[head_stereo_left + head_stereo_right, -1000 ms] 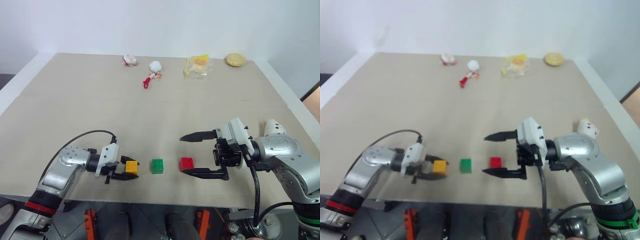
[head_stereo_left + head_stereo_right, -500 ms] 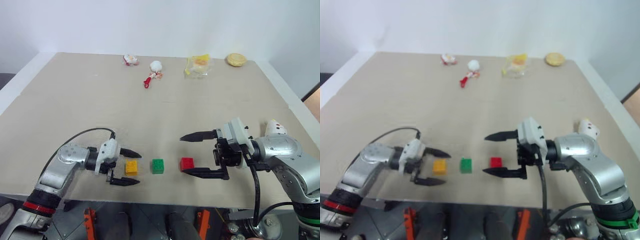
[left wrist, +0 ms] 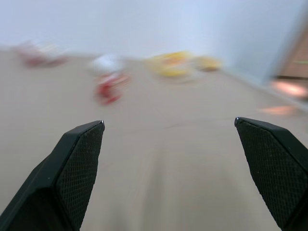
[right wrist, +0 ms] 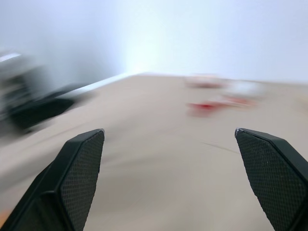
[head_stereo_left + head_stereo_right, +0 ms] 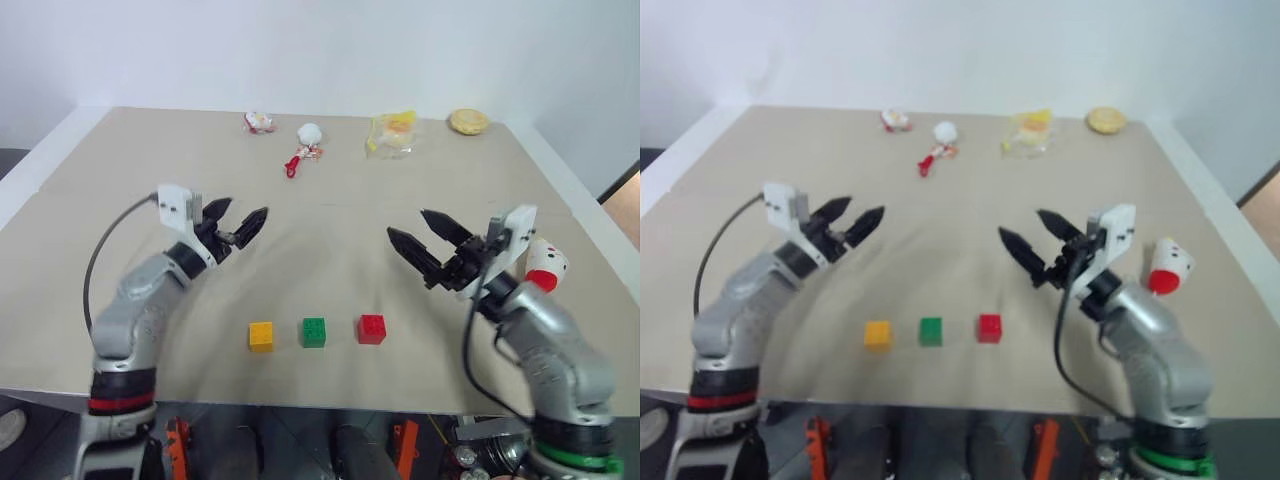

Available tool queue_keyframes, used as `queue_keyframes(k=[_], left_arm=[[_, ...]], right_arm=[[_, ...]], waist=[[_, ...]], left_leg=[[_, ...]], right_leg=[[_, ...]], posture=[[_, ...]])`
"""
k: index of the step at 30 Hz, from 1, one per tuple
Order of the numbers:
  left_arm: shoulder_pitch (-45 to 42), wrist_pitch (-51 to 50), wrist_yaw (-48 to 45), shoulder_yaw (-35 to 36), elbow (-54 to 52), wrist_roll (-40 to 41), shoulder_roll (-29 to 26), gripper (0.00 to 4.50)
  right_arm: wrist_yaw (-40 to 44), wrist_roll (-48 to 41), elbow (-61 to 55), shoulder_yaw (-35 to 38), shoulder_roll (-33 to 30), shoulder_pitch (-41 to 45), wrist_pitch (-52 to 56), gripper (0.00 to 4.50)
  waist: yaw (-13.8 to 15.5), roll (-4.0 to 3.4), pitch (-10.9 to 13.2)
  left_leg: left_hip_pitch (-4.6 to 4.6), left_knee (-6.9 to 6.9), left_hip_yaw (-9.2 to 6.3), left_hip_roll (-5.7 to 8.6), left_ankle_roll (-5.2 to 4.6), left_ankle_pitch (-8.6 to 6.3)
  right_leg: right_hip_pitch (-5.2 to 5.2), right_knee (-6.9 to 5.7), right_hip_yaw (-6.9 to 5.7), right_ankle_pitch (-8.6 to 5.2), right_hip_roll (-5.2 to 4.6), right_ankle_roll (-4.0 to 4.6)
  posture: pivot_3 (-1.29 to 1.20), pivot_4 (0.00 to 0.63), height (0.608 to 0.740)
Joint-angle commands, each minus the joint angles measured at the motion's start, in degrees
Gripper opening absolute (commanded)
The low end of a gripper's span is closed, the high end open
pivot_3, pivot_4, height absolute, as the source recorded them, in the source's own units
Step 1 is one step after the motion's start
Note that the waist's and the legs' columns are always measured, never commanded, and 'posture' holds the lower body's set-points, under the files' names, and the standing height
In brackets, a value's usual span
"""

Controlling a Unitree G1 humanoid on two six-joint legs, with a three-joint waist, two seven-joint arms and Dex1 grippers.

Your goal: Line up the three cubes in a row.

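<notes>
**A:** How are the arms posed?

**B:** Both are raised above the beige table [image 5: 120,180], well clear of the blocks and pointing toward the far edge. The left gripper [image 5: 238,222] has its two black fingers spread wide with nothing between them. The right gripper [image 5: 422,232] is the same: fingers wide apart, holding nothing.

**A:** And the cubes?

**B:** They sit near the front edge of the table in one straight row. The orange-yellow cube [image 5: 262,335] is on the robot's left, the green cube [image 5: 315,332] is in the middle, and the red cube [image 5: 372,328] is on the right. Small gaps separate them, and neither gripper touches any.

**A:** Do the wrist views add anything?

**B:** The left wrist view looks between its fingers [image 3: 72,168] across bare tabletop toward blurred objects at the far edge. The right wrist view shows its fingers [image 4: 77,168] just as wide, and a blurred dark shape off to one side that may be the other gripper; I cannot tell. The head views carry the cubes.

**A:** Anything else around?

**B:** A white rocket-shaped toy with a red tip [image 5: 545,265] lies beside the right forearm. At the far edge are a small red-and-white toy [image 5: 260,121], a white ball with a red piece [image 5: 305,145], a yellow packet [image 5: 394,131] and a round biscuit-like item [image 5: 469,121]. Nothing lies between the grippers and the cubes.
</notes>
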State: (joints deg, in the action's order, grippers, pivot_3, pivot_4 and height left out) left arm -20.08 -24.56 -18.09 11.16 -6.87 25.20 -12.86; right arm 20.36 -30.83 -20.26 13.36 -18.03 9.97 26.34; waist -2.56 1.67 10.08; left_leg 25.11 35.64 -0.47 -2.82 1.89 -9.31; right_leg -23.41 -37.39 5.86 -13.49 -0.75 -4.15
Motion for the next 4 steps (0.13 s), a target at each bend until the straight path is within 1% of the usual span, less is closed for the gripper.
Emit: queue_keyframes(k=[1, 4], left_arm=[[0.76, 6.96, 7.69, 1.88, 1.92, -6.0, 1.69, 4.49], [1.0, 10.81, 9.28, 0.3, 4.26, -9.28, 2.67, 4.49]], right_arm=[[-10.0, 9.54, 2.92, 1.01, 4.04, -0.01, -8.89, 4.5], [-14.1, 14.89, 5.44, 0.03, 6.5, -0.4, -13.27, 4.5]], waist=[[0.01, 0.0, 0.0], [0.01, 0.0, 0.0]], left_leg=[[0.0, 0.0, 0.02, 0.01, 0.01, 0.01], [-0.03, 0.01, 0.05, 0.03, 0.06, 0.05]], right_leg=[[-0.01, 0.01, 0.02, 0.02, 0.0, -0.02], [0.02, 0.01, 0.05, 0.05, -0.01, -0.01]], posture=[[0.0, 0.15, 0.738], [0.0, 0.15, 0.738]])
